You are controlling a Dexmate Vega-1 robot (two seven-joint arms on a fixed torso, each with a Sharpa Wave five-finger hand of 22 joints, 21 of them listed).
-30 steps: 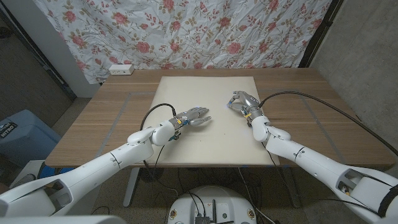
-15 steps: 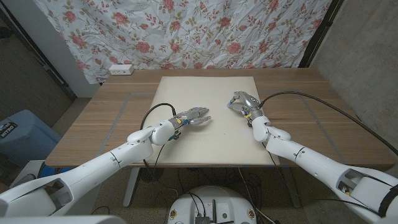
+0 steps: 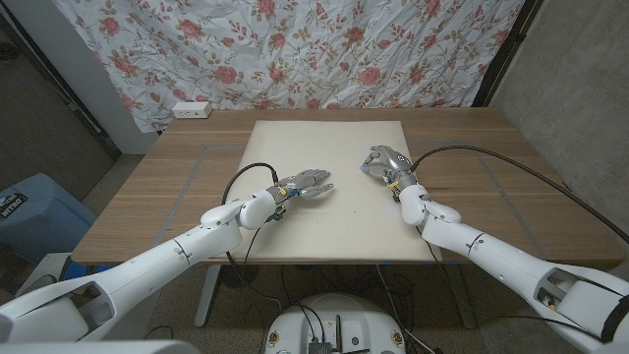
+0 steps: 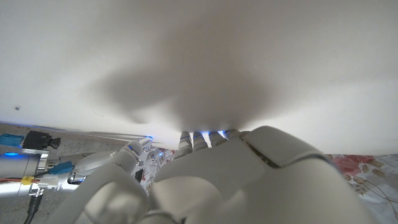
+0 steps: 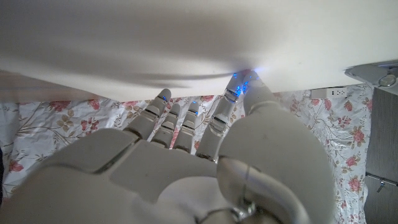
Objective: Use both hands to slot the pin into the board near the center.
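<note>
On wooden table [image 3: 187,182], pale square board [image 3: 329,211]

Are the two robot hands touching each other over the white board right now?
Apart. In the head view the left robot hand and the right robot hand sit over the white board with a clear strip of bare board between them.

Floral curtain [image 3: 295,44], power strip [image 3: 191,110]

Makeshift lab: floral sheet [image 3: 295,49] backdrop behind a wooden table [image 3: 187,177].
</note>
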